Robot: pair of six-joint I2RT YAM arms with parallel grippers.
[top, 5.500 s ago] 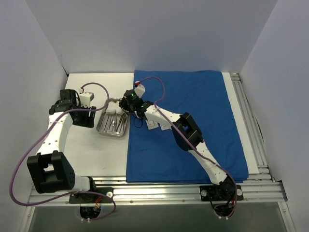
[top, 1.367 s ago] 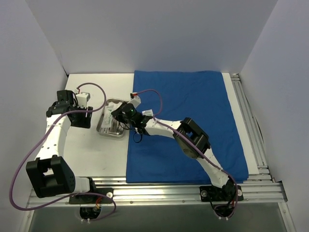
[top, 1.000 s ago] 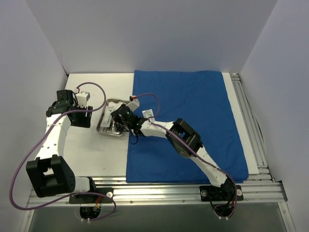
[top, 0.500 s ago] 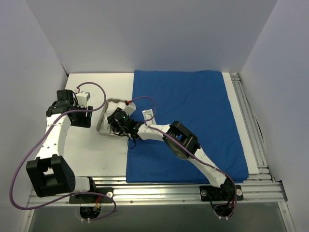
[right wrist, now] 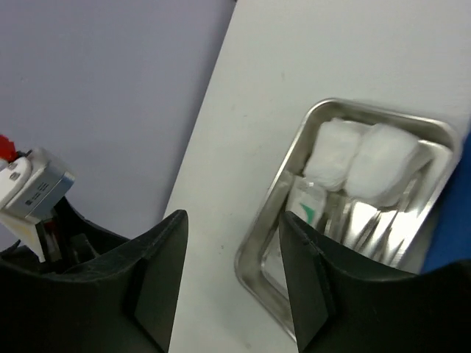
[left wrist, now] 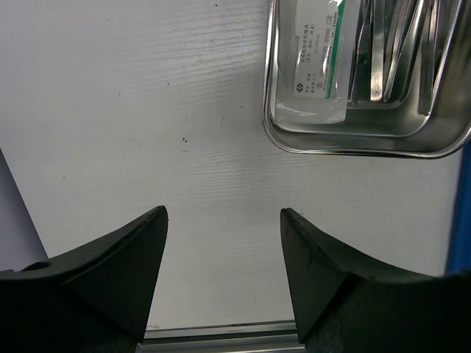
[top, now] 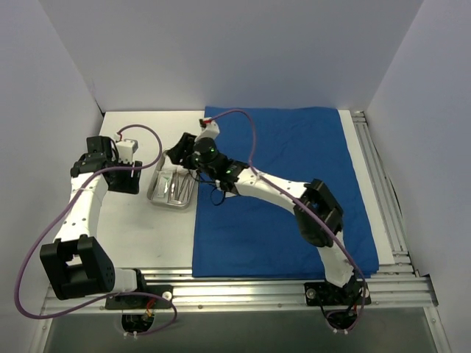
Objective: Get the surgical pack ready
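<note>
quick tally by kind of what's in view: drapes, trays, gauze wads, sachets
drape: 1
tray: 1
gauze wads: 2
sachet: 1 showing
total: 5
The instruments in the tray overlap too much to count.

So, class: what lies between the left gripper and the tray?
Only bare table separates left gripper and tray, seen in the left wrist view.
</note>
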